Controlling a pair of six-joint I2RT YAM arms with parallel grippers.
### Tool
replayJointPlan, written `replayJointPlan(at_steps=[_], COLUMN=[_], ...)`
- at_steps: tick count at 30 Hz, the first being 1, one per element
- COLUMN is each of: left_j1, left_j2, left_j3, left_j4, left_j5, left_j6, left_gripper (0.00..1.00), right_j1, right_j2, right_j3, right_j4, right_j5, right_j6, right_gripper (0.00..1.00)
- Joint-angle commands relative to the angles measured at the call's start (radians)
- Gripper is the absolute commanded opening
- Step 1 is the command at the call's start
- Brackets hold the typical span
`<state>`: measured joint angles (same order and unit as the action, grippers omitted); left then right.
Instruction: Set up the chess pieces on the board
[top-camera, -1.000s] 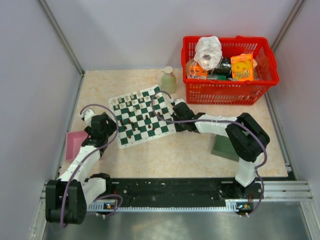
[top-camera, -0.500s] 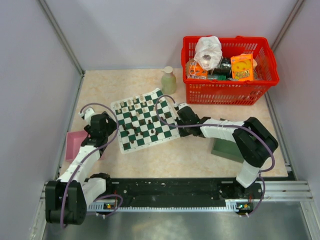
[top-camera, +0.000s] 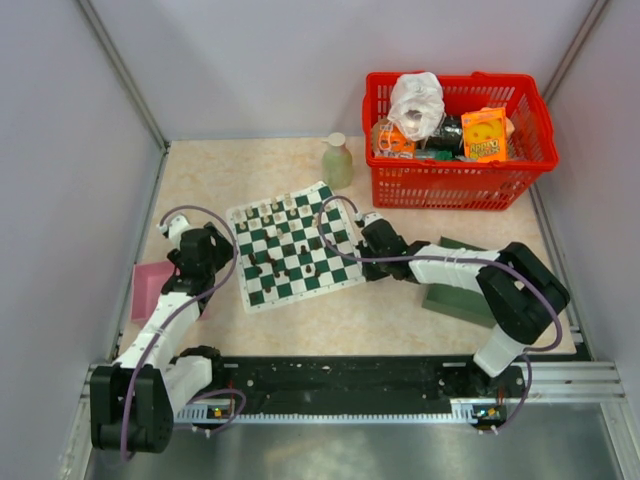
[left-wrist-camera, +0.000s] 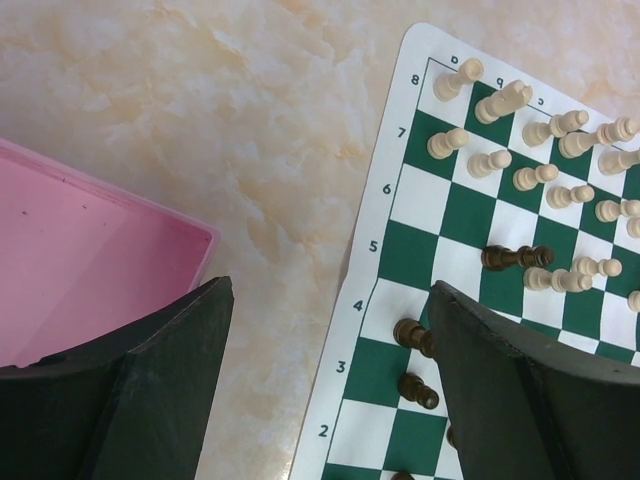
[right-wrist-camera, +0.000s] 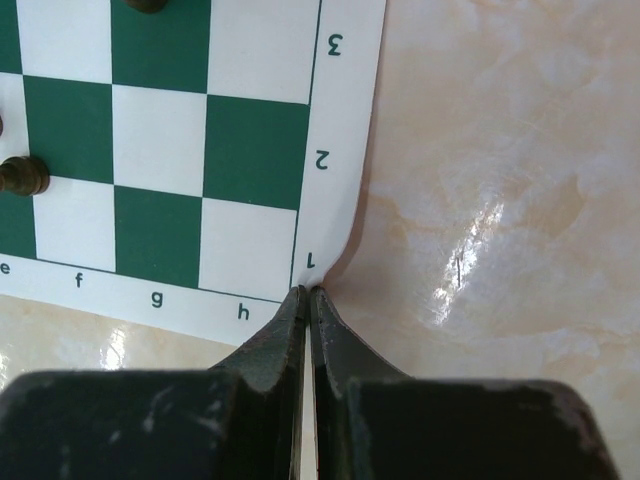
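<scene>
The green-and-white board (top-camera: 300, 297) lies at the table's middle, slightly askew. Pale chess pieces (left-wrist-camera: 490, 160) stand in its rows 7 and 8, with a few lying near row 5. Dark chess pieces (left-wrist-camera: 418, 390) stand around rows 2 to 4, and one shows in the right wrist view (right-wrist-camera: 22, 176). My right gripper (top-camera: 364, 268) is shut on the board's h1 corner (right-wrist-camera: 300, 262), which curls up at the fingertips (right-wrist-camera: 309, 292). My left gripper (top-camera: 215, 262) is open and empty, straddling the board's left border (left-wrist-camera: 372, 300); its right finger (left-wrist-camera: 500, 390) is over dark pieces.
A pink tray (top-camera: 150, 285) lies left of the left gripper, and also shows in the left wrist view (left-wrist-camera: 90, 250). A plain dark green tray (top-camera: 455, 295) lies under the right arm. A red basket (top-camera: 455, 185) of items stands at the back right, with a pale bottle (top-camera: 337, 160) beside it.
The right gripper has dragged the board to the right and slightly toward the near edge, turning it a little. The left arm has not moved.
</scene>
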<state>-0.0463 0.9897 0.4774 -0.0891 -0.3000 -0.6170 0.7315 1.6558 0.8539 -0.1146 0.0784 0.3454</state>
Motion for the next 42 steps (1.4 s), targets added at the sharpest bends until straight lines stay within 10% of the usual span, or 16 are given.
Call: replayJointPlan(at_steps=[1,42], left_j1=[0.006,0.008], left_j2=[-0.025,0.033], left_j3=[0.043,0.248], left_j4=[0.006,-0.116], left_j5=[0.004,0.127], left_j6=[0.025,0.099], left_gripper=[0.84,0.87], right_j1=[0.019,0.066], right_j2=[-0.030,-0.346], right_j3=[-0.070,-0.294], right_j4=[-0.123,-0.336], right_j5=[-0.022,-0.121], right_j6=[0.020,0.188], right_gripper=[0.00,0.00])
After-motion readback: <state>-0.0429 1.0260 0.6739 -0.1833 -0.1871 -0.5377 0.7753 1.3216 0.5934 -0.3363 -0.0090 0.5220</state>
